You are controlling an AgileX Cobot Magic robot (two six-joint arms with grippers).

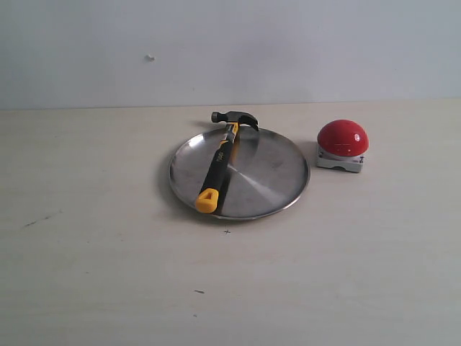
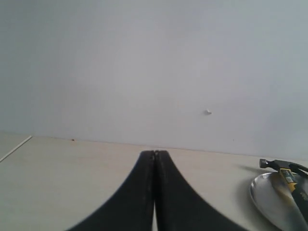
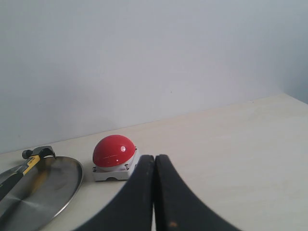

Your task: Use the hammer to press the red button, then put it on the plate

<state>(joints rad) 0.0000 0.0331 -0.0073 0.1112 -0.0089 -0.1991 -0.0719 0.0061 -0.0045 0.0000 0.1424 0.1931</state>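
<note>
On the plate (image 1: 270, 173), the hammer (image 1: 218, 164) lies flat, with its head projecting over the far rim and its yellow handle end at the near rim. The red button (image 1: 343, 138) stands on the table (image 1: 108, 274) just right of the plate, not touching it. The left hand (image 2: 154, 156) and the right hand (image 3: 154, 159) are fully closed and empty.

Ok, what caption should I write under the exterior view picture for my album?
A hammer lies across a shiny plate, with a red button beside it on the table.
</note>
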